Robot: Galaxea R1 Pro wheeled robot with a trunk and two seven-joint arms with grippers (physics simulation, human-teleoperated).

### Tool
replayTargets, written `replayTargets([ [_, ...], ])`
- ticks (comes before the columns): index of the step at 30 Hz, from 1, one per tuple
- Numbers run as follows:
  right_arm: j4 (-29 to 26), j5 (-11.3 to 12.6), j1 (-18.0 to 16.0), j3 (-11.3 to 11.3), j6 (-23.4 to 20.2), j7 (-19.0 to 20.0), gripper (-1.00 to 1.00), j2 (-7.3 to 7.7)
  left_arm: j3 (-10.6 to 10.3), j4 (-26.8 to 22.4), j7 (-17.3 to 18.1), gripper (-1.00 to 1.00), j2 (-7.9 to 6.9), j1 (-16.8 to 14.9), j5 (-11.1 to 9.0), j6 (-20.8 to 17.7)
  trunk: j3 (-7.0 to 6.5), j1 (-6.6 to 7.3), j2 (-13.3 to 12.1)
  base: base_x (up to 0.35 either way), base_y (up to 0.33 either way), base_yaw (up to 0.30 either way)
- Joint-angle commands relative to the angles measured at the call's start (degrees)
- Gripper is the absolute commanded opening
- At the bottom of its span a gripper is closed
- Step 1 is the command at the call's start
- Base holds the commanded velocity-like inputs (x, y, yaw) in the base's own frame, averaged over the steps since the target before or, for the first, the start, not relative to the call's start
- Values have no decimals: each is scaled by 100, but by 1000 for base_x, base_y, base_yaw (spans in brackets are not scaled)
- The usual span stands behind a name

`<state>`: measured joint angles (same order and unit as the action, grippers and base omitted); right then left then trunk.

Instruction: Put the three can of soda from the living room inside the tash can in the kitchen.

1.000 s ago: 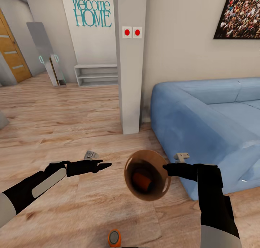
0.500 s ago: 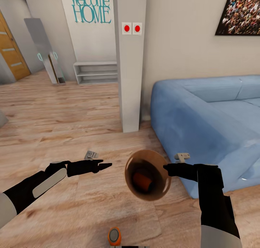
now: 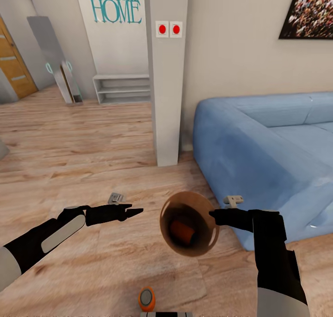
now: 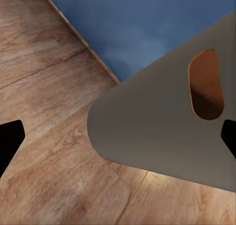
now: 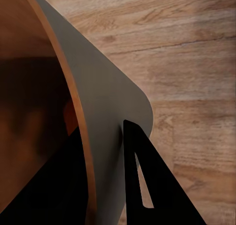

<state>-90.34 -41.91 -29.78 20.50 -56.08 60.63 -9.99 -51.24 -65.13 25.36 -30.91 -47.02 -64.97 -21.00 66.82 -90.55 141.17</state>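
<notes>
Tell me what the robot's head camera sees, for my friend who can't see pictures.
The right gripper holds a brown trash can by its rim, with an orange soda can inside. The left gripper hangs empty over the wood floor, another orange soda can sits below, and a blue sofa stands right.
</notes>
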Motion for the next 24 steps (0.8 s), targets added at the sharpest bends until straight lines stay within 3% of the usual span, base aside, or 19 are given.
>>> replayTargets([
  [1,-2,104,-1,-2,-61,19,-100,-1,0,0,2,100,-1,0,0,0,9,1,1,0,0,0],
  [24,-2,104,-1,20,-69,19,-100,-1,0,-8,4,100,-20,0,-5,7,218,1,1,0,0,0],
])
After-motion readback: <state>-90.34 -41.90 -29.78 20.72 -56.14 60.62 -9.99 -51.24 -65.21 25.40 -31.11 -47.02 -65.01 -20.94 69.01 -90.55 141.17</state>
